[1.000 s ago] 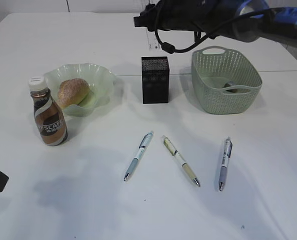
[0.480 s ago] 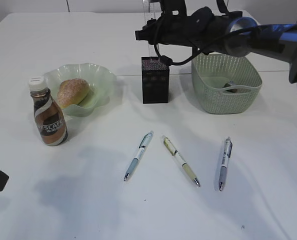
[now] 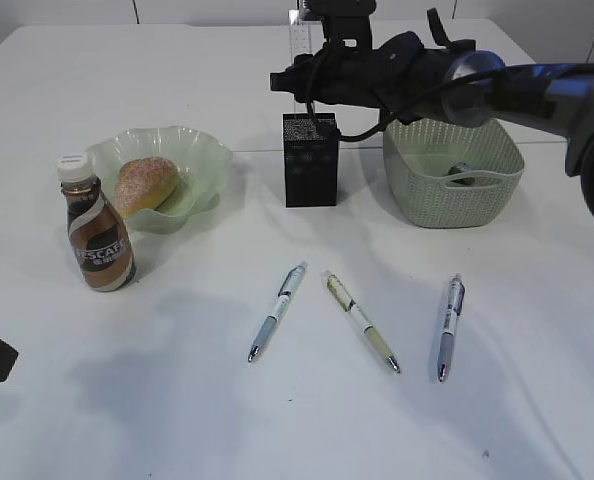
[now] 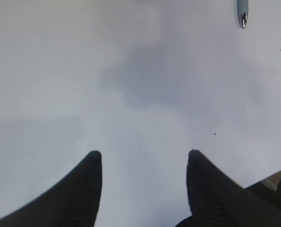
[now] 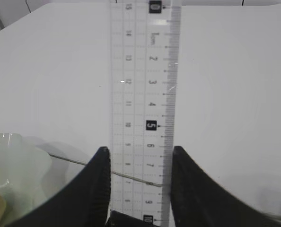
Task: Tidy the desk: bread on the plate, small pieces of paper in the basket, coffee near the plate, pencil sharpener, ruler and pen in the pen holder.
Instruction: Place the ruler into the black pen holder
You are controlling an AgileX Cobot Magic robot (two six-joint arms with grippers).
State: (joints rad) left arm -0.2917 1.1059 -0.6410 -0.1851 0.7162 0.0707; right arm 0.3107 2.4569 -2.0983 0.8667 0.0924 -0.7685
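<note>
nearest the camera, the left gripper (image 4: 143, 187) stood open and empty over bare desk (image 3: 177, 400), while three pens (image 3: 276, 311) (image 3: 362, 322) (image 3: 450, 313) lay loose in a row on the desk. behind them the nescafe coffee bottle (image 3: 94, 225) stood upright just beside the wavy-rimmed plate (image 3: 202, 160) holding the bread (image 3: 144, 184). farther back, the right gripper (image 5: 139, 177) was clamped on the clear ruler (image 5: 143, 85), held upright above the black mesh pen holder (image 3: 310, 160), with the lattice basket (image 3: 452, 170) to its right.

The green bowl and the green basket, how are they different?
The plate is shallow, see-through and wavy-edged; the basket is deep, boxy and full of little holes. The plate holds the bread; the basket has a small thing I can't make out. Both are pale green and sit on the desk.
</note>
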